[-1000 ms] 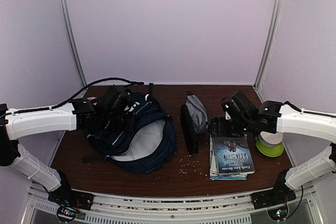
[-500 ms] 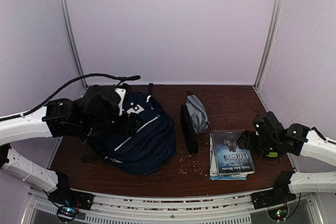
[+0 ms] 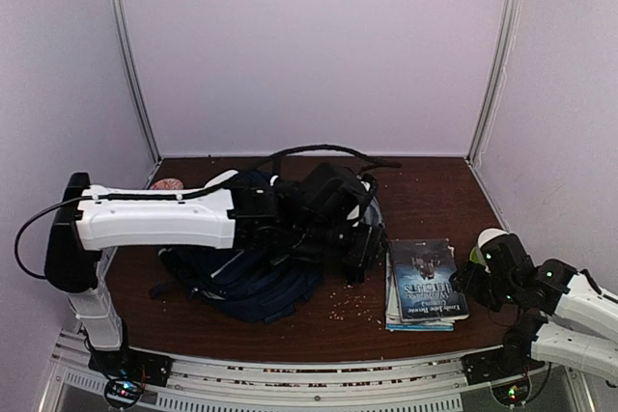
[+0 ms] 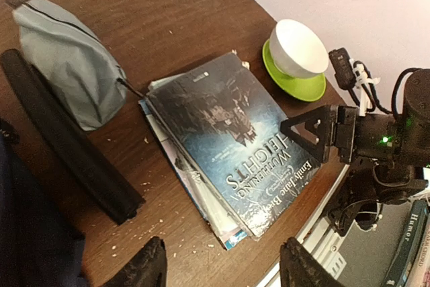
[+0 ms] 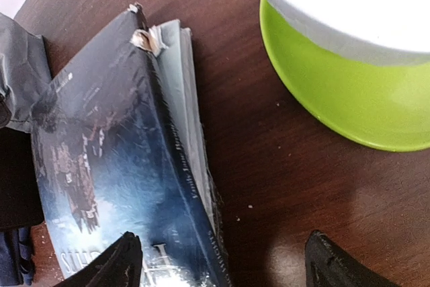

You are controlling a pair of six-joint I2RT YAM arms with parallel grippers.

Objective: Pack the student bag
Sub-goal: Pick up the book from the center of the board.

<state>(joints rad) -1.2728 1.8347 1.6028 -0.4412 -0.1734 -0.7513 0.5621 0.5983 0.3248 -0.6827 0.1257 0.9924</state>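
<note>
Your backpack (image 3: 253, 282) lies slumped on the left half of the table (image 3: 425, 180), toward the near edge. Your left arm (image 3: 154, 219) stretches level across it to the table's middle, with its gripper (image 4: 225, 268) spread wide and empty left of the books (image 4: 228, 146). Your right arm (image 3: 577, 304) sits folded low at the near right corner. Its gripper (image 5: 225, 263) is spread and holds nothing, just beside the books and the white bowl (image 5: 336, 99).

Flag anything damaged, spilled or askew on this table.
Pale crumbs lie scattered over the brown wooden table beside the dark-blue paperback book. That book's spine corner is frayed and torn.
</note>
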